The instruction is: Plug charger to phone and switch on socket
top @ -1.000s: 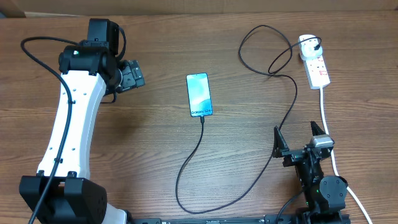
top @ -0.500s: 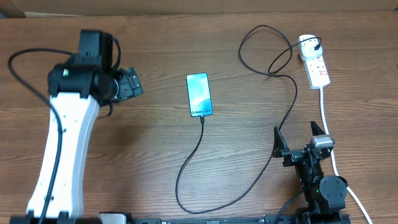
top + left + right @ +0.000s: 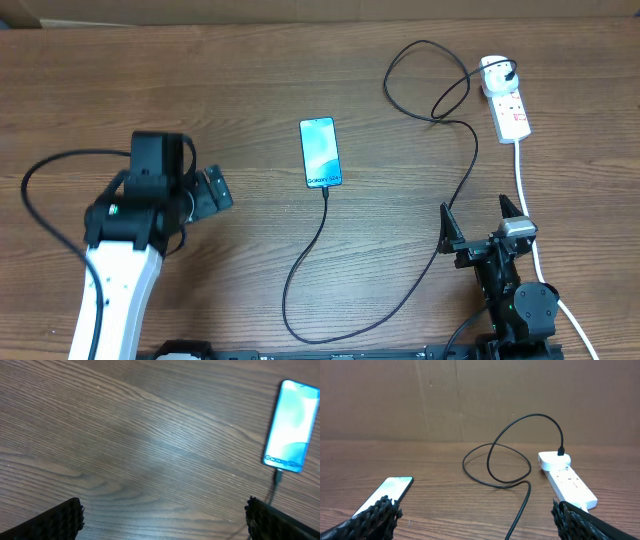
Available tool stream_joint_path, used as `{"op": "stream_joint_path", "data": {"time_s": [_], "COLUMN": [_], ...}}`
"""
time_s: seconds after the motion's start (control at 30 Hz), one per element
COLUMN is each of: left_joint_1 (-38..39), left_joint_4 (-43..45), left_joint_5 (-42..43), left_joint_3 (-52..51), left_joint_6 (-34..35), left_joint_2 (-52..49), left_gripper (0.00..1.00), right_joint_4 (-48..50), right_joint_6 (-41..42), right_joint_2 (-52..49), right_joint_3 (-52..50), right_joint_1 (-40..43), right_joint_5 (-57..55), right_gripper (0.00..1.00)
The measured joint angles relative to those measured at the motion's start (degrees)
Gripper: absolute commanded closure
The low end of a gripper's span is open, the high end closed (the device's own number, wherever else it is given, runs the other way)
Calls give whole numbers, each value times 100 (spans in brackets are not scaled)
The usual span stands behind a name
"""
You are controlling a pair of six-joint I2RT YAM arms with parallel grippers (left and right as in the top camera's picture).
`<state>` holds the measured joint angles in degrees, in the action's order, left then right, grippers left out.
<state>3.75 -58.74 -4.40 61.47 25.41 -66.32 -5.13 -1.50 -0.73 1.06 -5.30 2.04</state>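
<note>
- Hard against the near edge, towards the near right corner, our right gripper point(image 3: 476, 215) hangs with its jaws spread wide and nothing between them.
- Towards the left edge, our left gripper point(image 3: 207, 191) is just as wide open and empty, with mostly bare wood, and the phone and its cable at the right, in its own wrist view.
- The phone point(image 3: 320, 152) lies flat mid-counter, screen lit. The charger point(image 3: 324, 205) meets its near end, so we judge that connector seated, though the joint is too small to confirm.
- The socket point(image 3: 510, 100) sits in the far right corner, with the charger's black plug at its far end. We cannot tell whether the switch is on, so we take it as the step in hand.
- To do it well, we would send the right arm up the right edge, come down from above, and press the red-marked switch straight down with one fingertip. We judge the block light enough to skid under a slanted push.
- Room is tight there: the cable loops just left of the socket, and the white cord point(image 3: 522, 185) trails back along the right edge.
- The left half of the table point(image 3: 200, 80) is open for parking the other arm.
</note>
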Motion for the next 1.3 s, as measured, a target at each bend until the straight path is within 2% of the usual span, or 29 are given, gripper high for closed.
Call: {"op": "stream_joint_path", "data": {"time_s": [0.27,0.53,0.67,0.9,1.3], "left_joint_1": [0,0,0,0,0], "left_joint_4": [-57,-94,92,1161,1543], "left_joint_5": [76,83,111,507,815], "left_joint_3": [-304,-1189,-1469,-1974,-2319], "left_joint_6": [-2,-2,-2,-205,-610], "left_joint_2": [1311,2907,3049,3486,4409], "left_gripper": [0,1,0,1,0], "right_joint_4": [-2,-2,-2,-2,-4], "right_joint_6": [-4,0,0,0,-2], "right_joint_2": [0,0,0,0,0], "right_joint_3": [0,0,0,0,0], "right_joint_1": [0,0,0,0,0], "right_joint_5": [4,4,4,7,4], "right_gripper": [0,0,0,0,0]}}
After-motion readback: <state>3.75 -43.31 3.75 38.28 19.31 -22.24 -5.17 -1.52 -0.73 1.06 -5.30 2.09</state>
